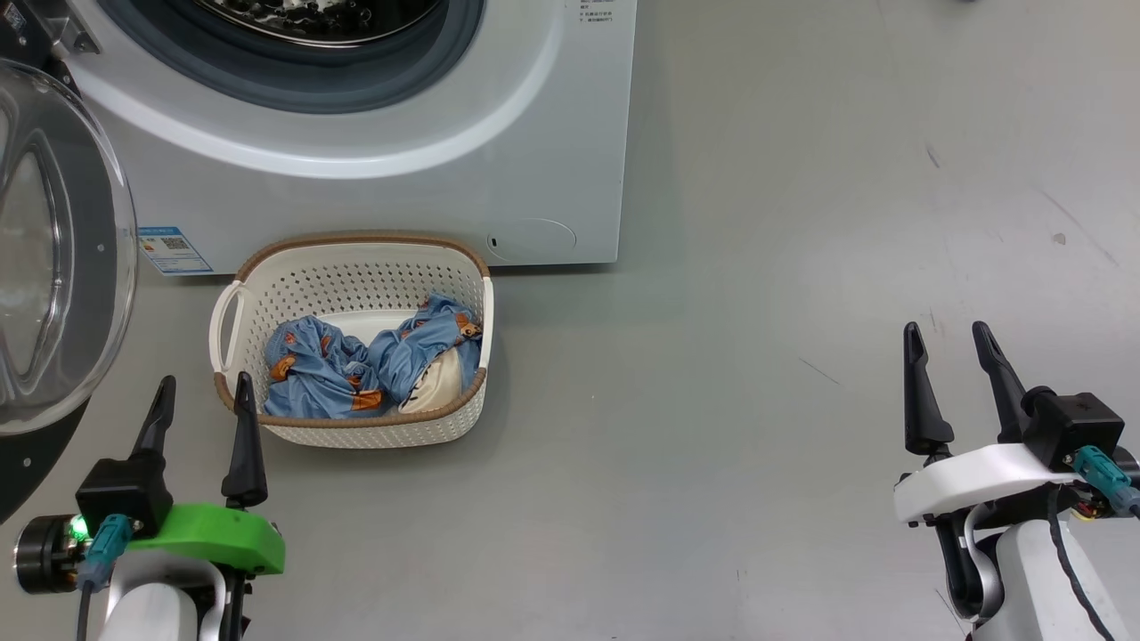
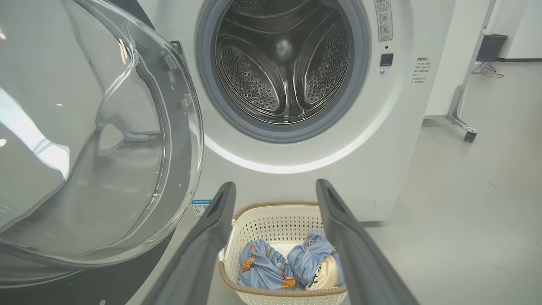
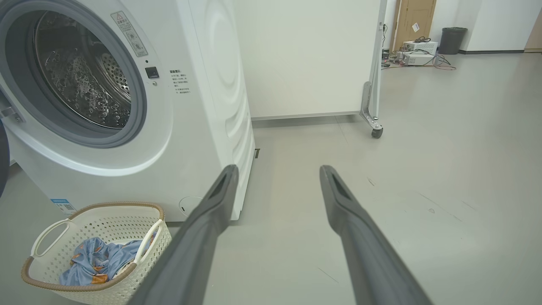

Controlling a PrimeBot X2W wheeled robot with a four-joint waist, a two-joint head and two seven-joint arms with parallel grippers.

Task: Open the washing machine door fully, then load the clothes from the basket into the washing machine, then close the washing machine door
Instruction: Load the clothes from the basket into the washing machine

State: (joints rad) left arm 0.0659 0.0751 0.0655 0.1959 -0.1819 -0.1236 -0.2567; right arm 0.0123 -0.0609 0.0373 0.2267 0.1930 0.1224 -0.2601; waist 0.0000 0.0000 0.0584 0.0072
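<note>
The white washing machine (image 1: pixel 383 191) stands at the top of the head view, its grey-ringed drum mouth (image 2: pixel 283 67) uncovered. Its round glass door (image 1: pixel 53 258) is swung out to the left. On the floor in front sits the cream basket (image 1: pixel 356 254) holding the light blue bear-print clothes (image 1: pixel 356 361). My left gripper (image 1: pixel 203 396) is open and empty, just left of the basket's near corner. Far out on the floor to the right, my right gripper (image 1: pixel 950 343) hangs open and empty too. The left wrist view looks over the basket (image 2: pixel 275 216) into the drum.
A white panel on castor wheels (image 3: pixel 372 127) stands behind the machine's right side. A dark bin (image 3: pixel 452 40) and cabled equipment (image 3: pixel 417 46) sit far back by a door. Open grey floor (image 1: pixel 802 312) stretches right of the basket.
</note>
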